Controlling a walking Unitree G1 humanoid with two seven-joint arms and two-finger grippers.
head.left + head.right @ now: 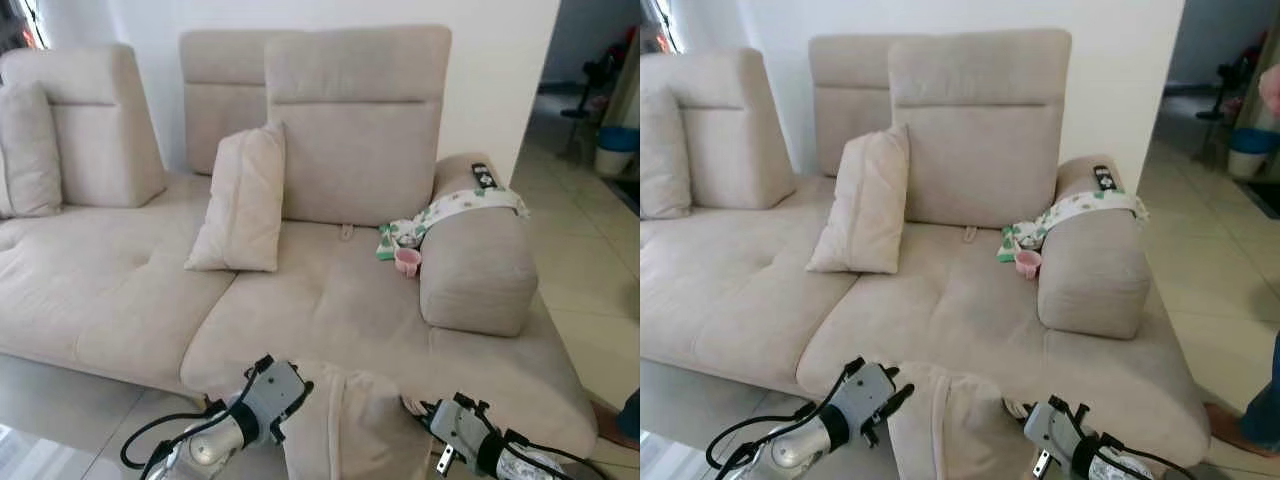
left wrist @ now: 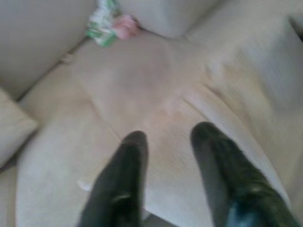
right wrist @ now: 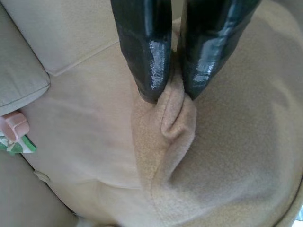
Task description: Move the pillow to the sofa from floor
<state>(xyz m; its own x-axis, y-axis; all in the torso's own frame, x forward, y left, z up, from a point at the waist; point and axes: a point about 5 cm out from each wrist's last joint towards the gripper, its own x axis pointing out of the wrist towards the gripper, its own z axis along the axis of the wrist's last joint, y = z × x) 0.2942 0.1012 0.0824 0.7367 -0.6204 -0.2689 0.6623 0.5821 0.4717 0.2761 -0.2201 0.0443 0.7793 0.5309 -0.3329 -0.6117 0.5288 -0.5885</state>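
Fingers (image 3: 152, 52) pinch the fleecy pillow's (image 3: 227, 156) folded corner.

on the seat ahead of me a second cushion (image 1: 240, 200) stands upright, leaning against the backrest. another cushion (image 1: 27, 150) sits at the far left corner. a patterned green-and-white cloth (image 1: 450, 212) drapes over the bolster armrest (image 1: 475, 265), and a black remote (image 1: 484, 176) lies on top of that armrest, near the wall. a small pink cup (image 1: 407, 261) rests on the seat, touching the armrest's side, just below the cloth. beige floor tiles (image 1: 590, 260) run off to my right, with a blue and white bin (image 1: 616, 150) further back.
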